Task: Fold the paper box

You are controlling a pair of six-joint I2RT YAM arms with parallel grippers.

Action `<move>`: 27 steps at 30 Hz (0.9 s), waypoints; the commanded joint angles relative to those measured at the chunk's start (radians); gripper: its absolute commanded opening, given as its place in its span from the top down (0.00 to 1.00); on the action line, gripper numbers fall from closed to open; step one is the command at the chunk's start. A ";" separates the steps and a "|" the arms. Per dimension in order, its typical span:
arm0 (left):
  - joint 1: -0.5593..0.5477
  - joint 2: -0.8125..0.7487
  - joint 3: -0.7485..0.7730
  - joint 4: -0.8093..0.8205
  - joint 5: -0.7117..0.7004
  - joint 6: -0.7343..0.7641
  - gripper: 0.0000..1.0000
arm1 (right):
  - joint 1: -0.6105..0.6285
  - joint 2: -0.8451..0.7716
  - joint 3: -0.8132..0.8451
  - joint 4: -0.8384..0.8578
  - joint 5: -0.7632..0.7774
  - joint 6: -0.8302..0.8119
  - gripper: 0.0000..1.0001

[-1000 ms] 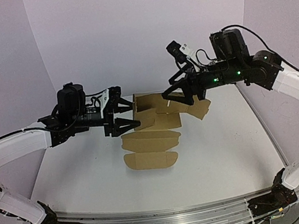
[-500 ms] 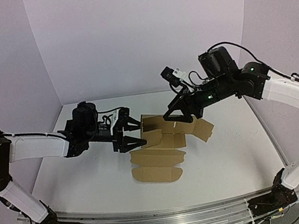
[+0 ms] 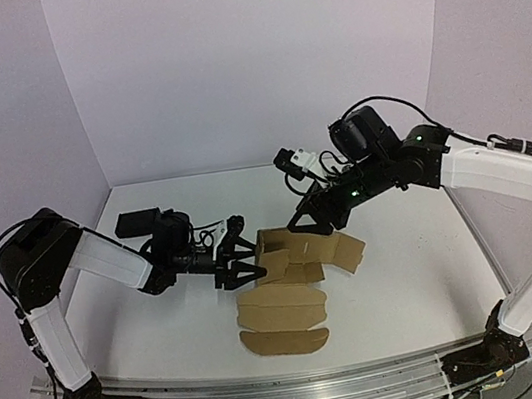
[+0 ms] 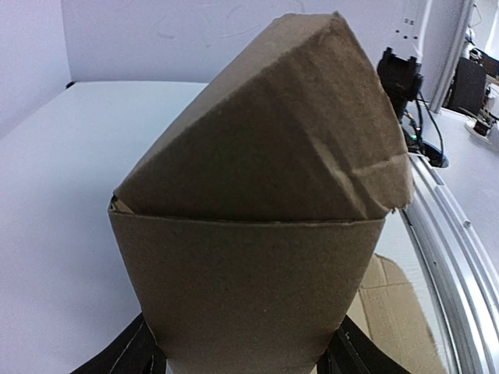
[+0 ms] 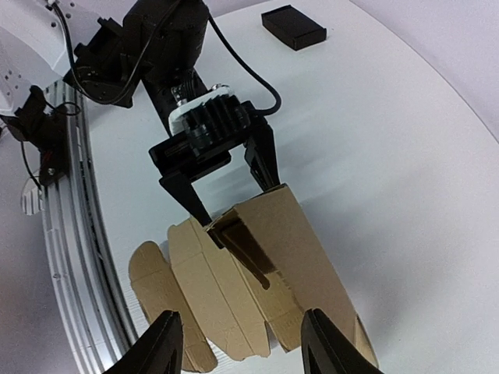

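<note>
Far left, a black block (image 3: 136, 222) lies flat on the white table (image 3: 410, 278), well apart from the cardboard. Just right of it the left arm reaches in low across the table.

The left gripper (image 3: 247, 261) has its two fingers spread, one on each side of the box's left end. From the right wrist view both fingers touch that raised end. In the left wrist view the brown panel fills the gap between them, so it looks like a wide grip on the cardboard.

The box (image 3: 294, 251) is held up above mid-table by the left gripper, on its way down, only partly folded. Its left end stands up as a short brown wall with a panel bent over it. Two rounded flaps hang off the box toward the near edge, one beyond the other. Another flap splays out to the right.

To the right, the right arm comes over from the far side. The right gripper (image 5: 240, 319) hangs above the far part of the box with its fingers apart and nothing between them. I cannot tell from here whether the tips touch the cardboard.
</note>
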 commanded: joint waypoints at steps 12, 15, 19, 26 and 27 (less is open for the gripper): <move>0.040 0.152 0.105 0.045 0.126 0.072 0.54 | -0.032 0.208 0.200 0.022 -0.194 -0.041 0.40; 0.027 0.147 0.114 -0.003 0.138 0.127 0.52 | -0.032 0.203 0.223 0.022 -0.270 0.012 0.37; 0.015 0.122 0.094 -0.006 0.086 0.015 0.51 | -0.032 0.166 0.173 0.020 -0.039 0.126 0.31; -0.099 0.147 -0.024 0.304 -0.137 -0.169 0.51 | -0.027 0.128 0.031 0.026 0.208 0.407 0.42; -0.110 0.155 -0.036 0.337 -0.163 -0.197 0.51 | -0.021 0.120 0.009 0.029 0.232 0.431 0.42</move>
